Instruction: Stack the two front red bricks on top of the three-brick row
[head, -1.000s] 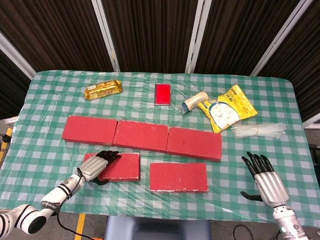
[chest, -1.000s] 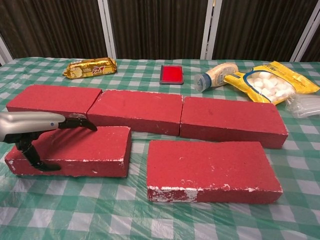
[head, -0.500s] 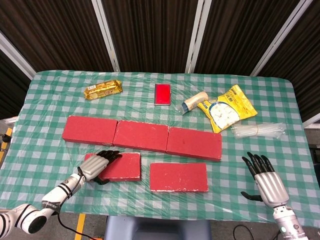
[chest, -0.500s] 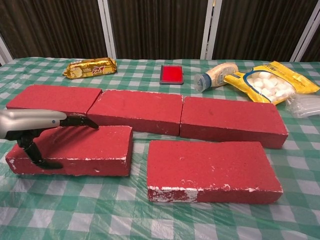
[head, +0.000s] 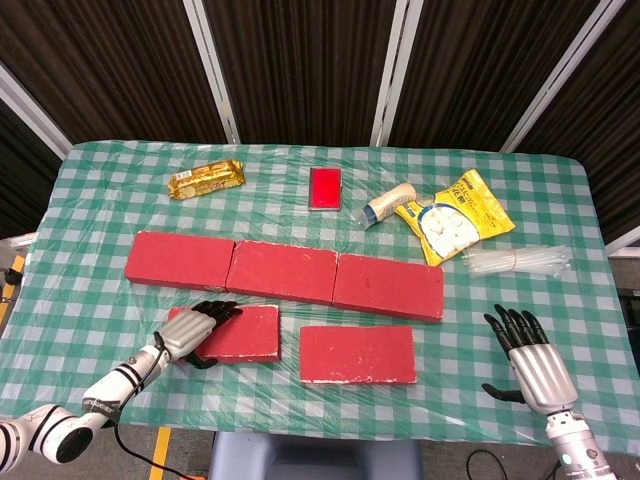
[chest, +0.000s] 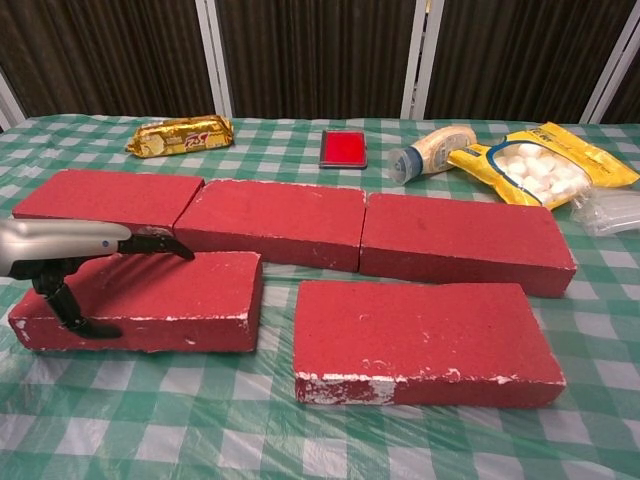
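Note:
Three red bricks form a row (head: 285, 272) (chest: 280, 220) across the middle of the checked table. In front of it lie the front left brick (head: 245, 333) (chest: 170, 295) and the front right brick (head: 358, 353) (chest: 420, 335), both flat on the cloth. My left hand (head: 190, 335) (chest: 60, 250) grips the left end of the front left brick, with its fingers laid over the top and its thumb against the front face. My right hand (head: 530, 365) hovers open near the front right corner of the table, holding nothing; only the head view shows it.
Along the back lie a gold snack pack (head: 206, 179), a flat red box (head: 325, 188), a small bottle on its side (head: 388, 206), a yellow bag of white balls (head: 455, 215) and a clear plastic bundle (head: 517, 261). The table's front edge runs just below the front bricks.
The front left brick and my left hand have shifted only a few pixels, nudging right and then back. The right hand has stayed still.

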